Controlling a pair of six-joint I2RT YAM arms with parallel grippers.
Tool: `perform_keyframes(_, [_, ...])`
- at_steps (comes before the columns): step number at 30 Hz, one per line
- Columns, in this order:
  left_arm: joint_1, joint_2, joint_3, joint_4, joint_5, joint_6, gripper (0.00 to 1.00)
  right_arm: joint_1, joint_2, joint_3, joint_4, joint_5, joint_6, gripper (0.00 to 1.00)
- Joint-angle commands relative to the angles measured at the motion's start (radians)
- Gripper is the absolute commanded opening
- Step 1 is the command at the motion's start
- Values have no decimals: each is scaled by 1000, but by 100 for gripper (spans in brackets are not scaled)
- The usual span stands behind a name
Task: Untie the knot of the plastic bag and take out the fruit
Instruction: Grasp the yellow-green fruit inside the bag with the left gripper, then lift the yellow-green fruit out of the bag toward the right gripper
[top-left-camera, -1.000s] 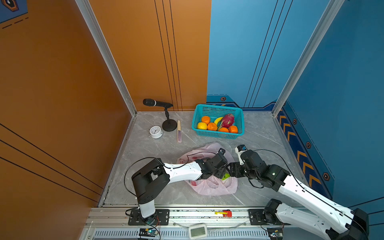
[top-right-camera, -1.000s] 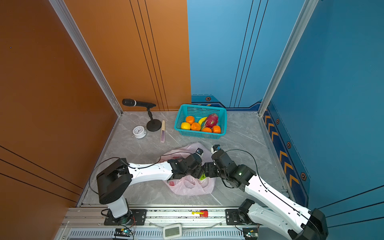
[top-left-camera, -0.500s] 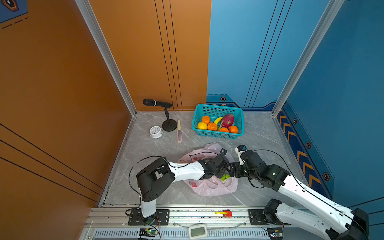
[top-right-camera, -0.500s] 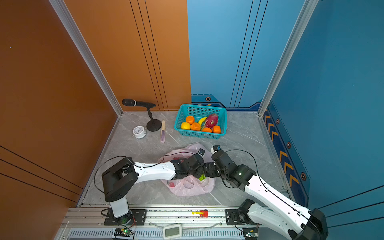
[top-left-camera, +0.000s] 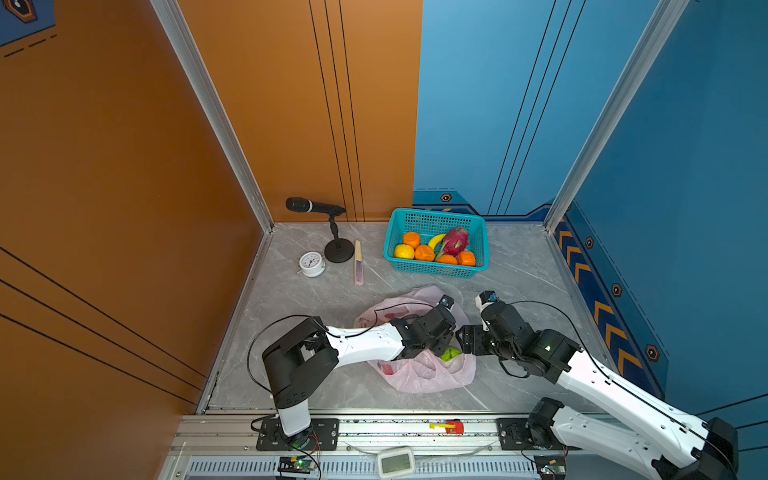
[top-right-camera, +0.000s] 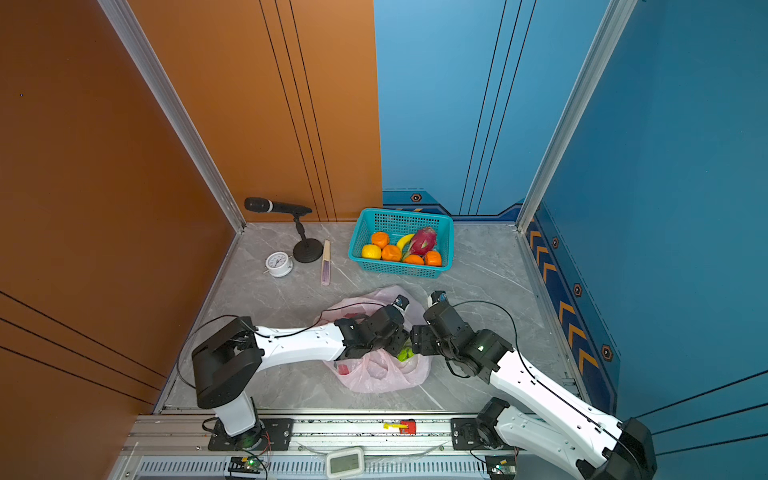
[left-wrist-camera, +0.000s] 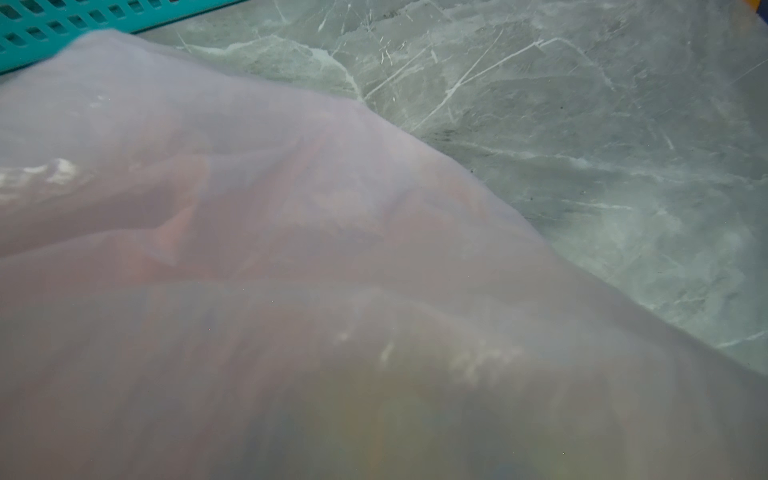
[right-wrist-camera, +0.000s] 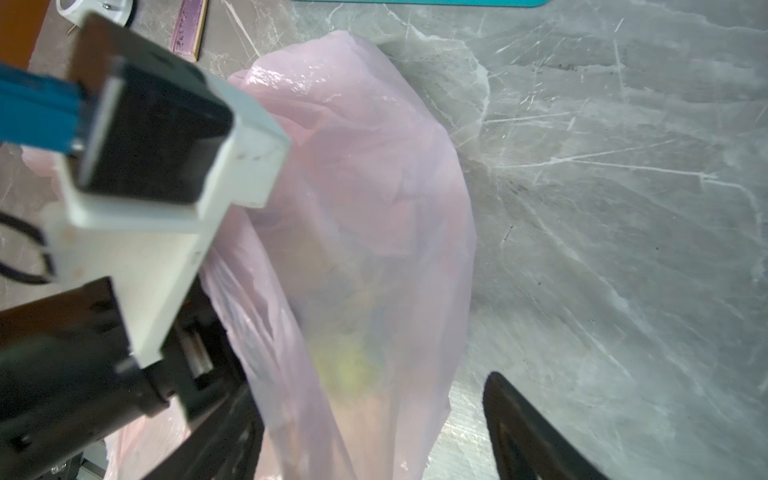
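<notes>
Fruit still to be taken out: most fruit (top-left-camera: 424, 252) is sitting in the teal basket (top-left-camera: 436, 214); some green fruit (top-left-camera: 451, 354) is lying inside the plastic bag (top-left-camera: 424, 374) mid-table. Right gripper (right-wrist-camera: 372, 390) is gaping around film, gripping nothing; left gripper (top-left-camera: 441, 345): cannot tell.

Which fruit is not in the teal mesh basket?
The fruit, some of it bright green, inside the translucent pale-pink plastic bag; the oranges, yellow citrus and magenta dragon fruit all lie in the teal mesh basket.
</notes>
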Motion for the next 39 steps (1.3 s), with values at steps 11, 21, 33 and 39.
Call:
perform_keyframes(11, [-10, -161, -145, 161, 77, 90, 31, -93, 51, -3, -86, 51, 58, 82])
perform_keyframes(21, [-18, -295, -249, 340, 139, 267, 31, -135, 39, 22, -94, -28, 44, 83])
perform_keyframes(33, [-17, -379, -280, 509, 222, 570, 31, -212, -137, 128, -80, -165, 11, 88])
perform_keyframes(39, [-4, -398, -252, 547, 282, 670, 30, -282, -177, 173, -40, -373, 2, 92])
